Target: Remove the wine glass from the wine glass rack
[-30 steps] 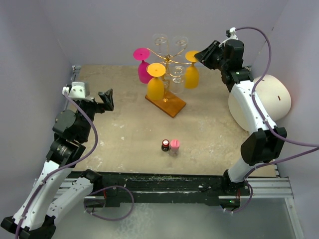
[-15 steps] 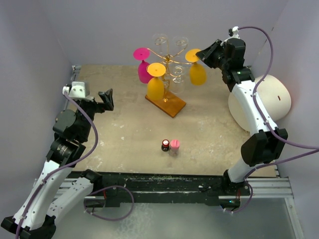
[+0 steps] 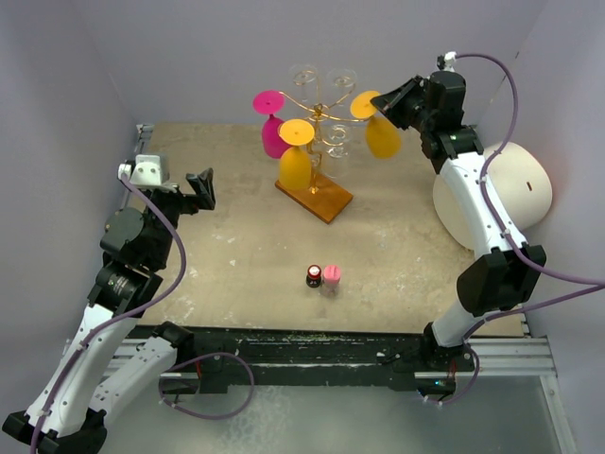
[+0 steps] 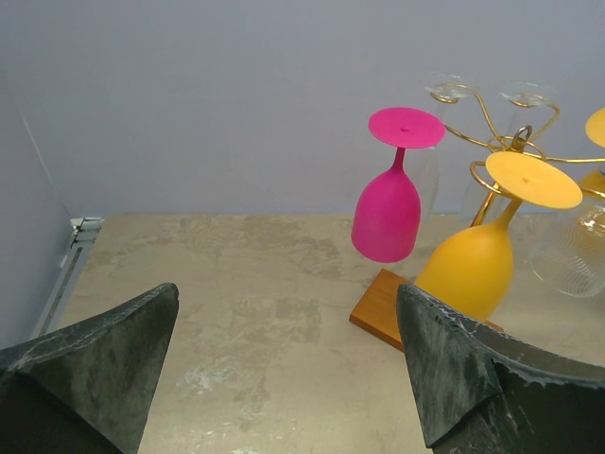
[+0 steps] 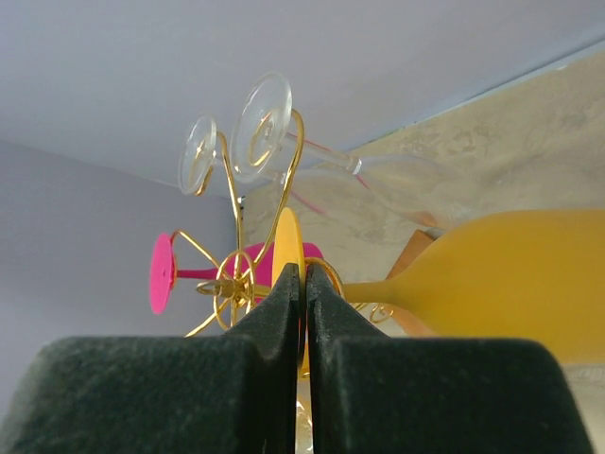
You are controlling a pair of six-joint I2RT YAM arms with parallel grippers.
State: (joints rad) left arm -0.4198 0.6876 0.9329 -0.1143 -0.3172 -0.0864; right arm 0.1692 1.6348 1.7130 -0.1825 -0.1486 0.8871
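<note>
Wine glass (image 3: 383, 138), yellow, is pinched by its foot in R gripper (image 3: 377, 100), jaws closed, tilted beside rack (image 3: 317, 197); L gripper (image 3: 201, 189) is held wide apart, empty.

hidden: wine glass (image 5: 501, 274) foot, partly behind right tool (image 5: 303, 276) | unclear: two small items (image 3: 322, 275)

I can't find any words, numbers or signs to read here. The tilted yellow glass (image 3: 383, 138) is plain, and so is the rack (image 3: 321, 200). The two little bottles (image 3: 322, 276) are too small for me to tell if they have labels.
</note>
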